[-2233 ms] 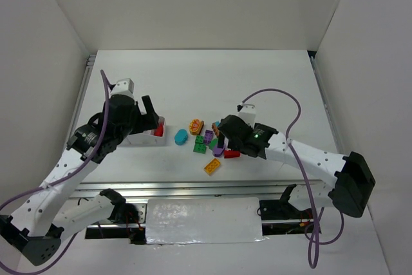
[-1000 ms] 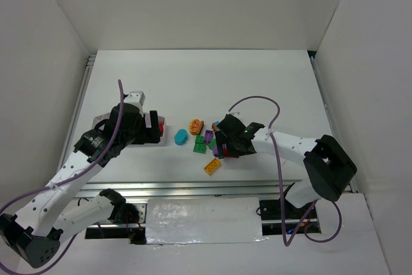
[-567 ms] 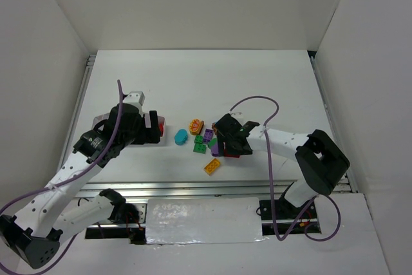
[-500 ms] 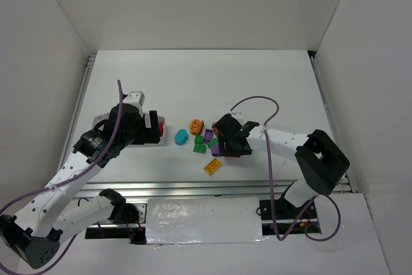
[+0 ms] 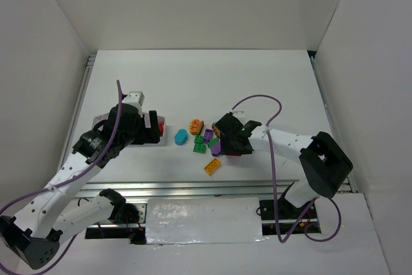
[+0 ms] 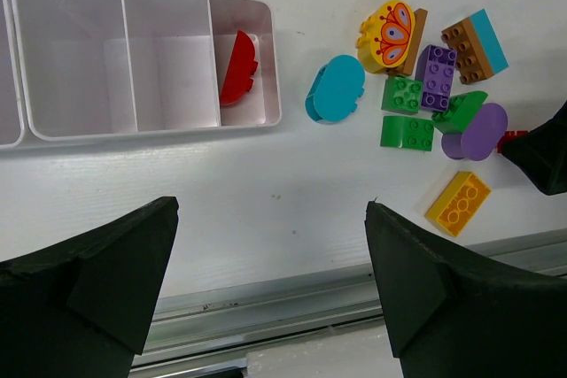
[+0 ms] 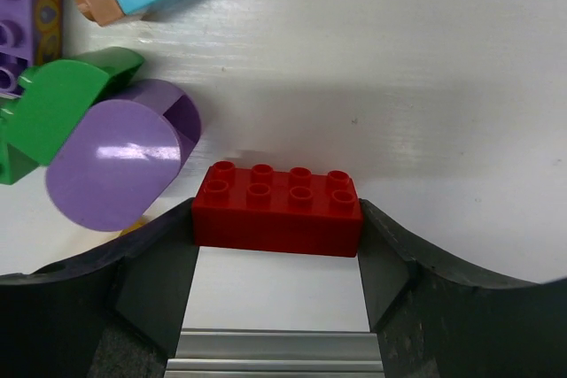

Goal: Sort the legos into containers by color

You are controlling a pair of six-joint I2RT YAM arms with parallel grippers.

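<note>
My right gripper (image 7: 277, 220) is shut on a red studded brick (image 7: 277, 210), holding it by its two short ends low over the table, at the right edge of the pile (image 5: 228, 148). Next to it lie a purple oval (image 7: 115, 161) and a green rounded brick (image 7: 62, 104). My left gripper (image 6: 270, 281) is open and empty, above the table near the white tray (image 6: 151, 133). The tray's right compartment holds a red half-round brick (image 6: 237, 68). A teal oval (image 6: 337, 90) lies just right of the tray.
The pile also holds an orange-yellow oval (image 6: 388, 28), a purple brick (image 6: 436, 77), two green bricks (image 6: 403, 95), a brown and teal brick (image 6: 474, 42) and a yellow brick (image 6: 458, 203). The metal rail (image 6: 292, 298) runs along the near table edge.
The left gripper has come down a little by the tray. The right arm's forearm has swung in and its gripper has settled round the red brick; it has closed in the last half second.
</note>
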